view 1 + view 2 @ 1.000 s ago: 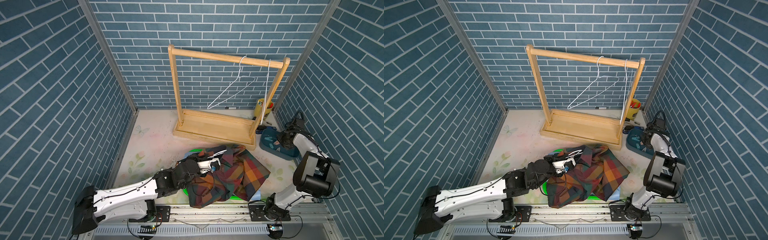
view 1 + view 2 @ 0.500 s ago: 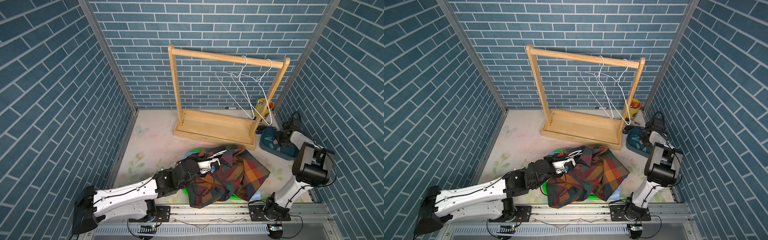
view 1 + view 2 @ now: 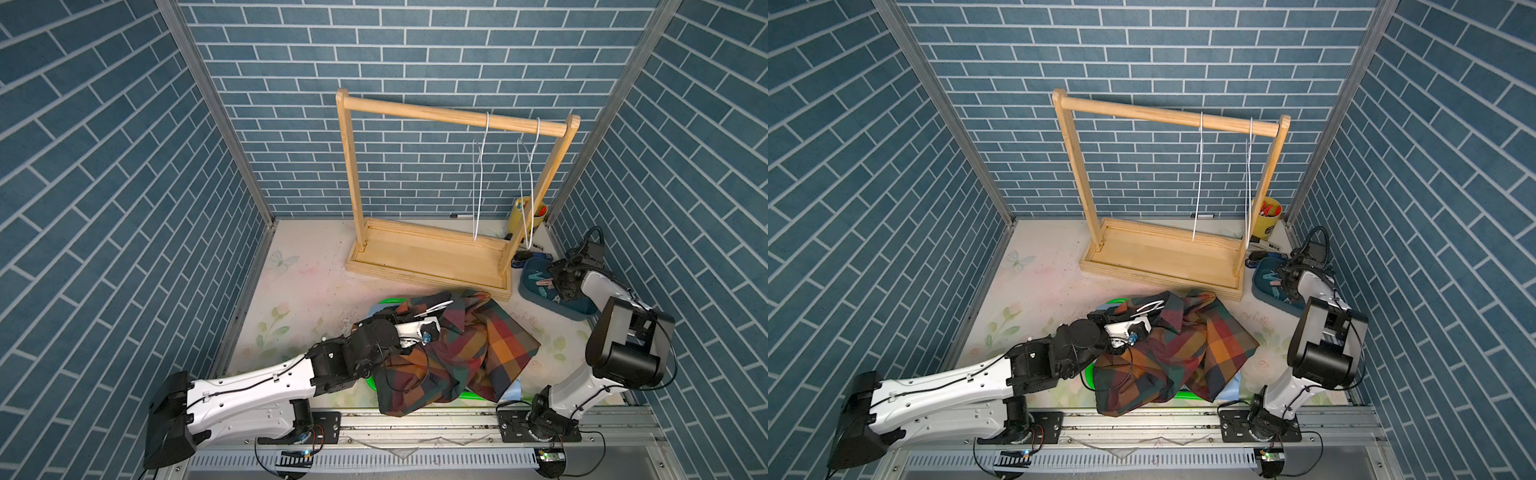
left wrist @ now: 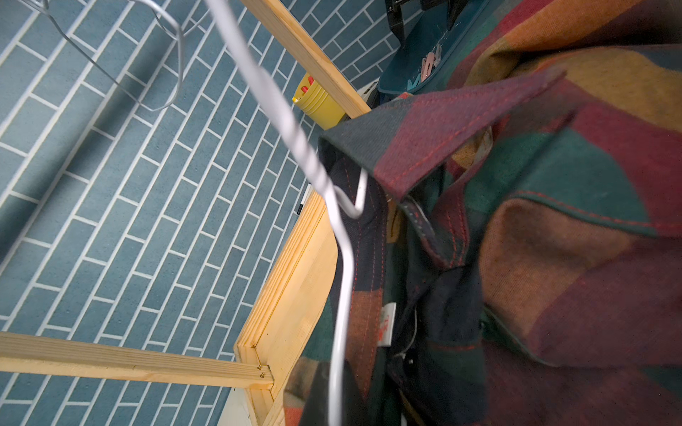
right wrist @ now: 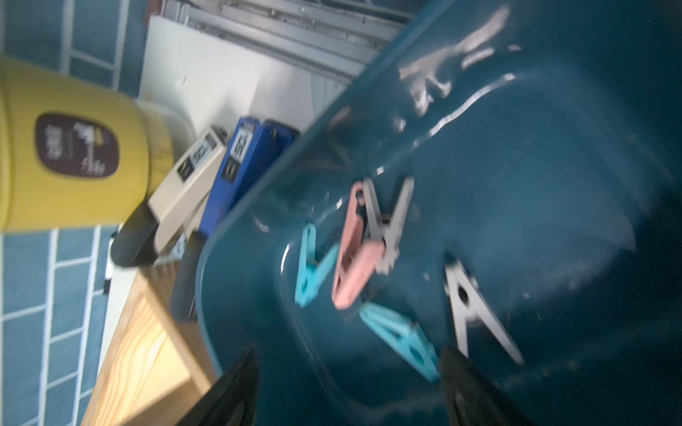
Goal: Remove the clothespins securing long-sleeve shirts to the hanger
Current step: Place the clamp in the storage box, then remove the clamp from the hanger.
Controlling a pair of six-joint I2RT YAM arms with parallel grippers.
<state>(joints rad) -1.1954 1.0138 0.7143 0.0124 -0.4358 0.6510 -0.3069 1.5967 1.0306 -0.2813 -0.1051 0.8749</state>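
Shows pink, grey and teal plastic clothespins [image 5: 352, 254] lying in a dark teal tub [image 5: 535, 166] under released, empty right jaws. Shows left jaws clenched on the white wire hanger in the collar of the plaid long-sleeve shirt [image 3: 498, 345]. Best lifted straight up, clear of the rim.

— Walls?
— Three, in blue-grey brick pattern with pale joints: back wall [image 3: 415, 50], left wall [image 3: 83, 208], right wall [image 3: 706, 208]. Grey metal posts [image 3: 216, 116] stand at both rear corners
— Floor?
— One pale mat [image 3: 307, 291] with faded flower prints and a butterfly print [image 3: 286, 261] near its rear left corner. An aluminium rail [image 3: 415, 424] runs along the front edge
— Furniture?
— One light wooden rack [image 3: 428, 253]: tray-like base toward the mat's rear right, two uprights, round top bar
— Light?
— Even, with soft shadows
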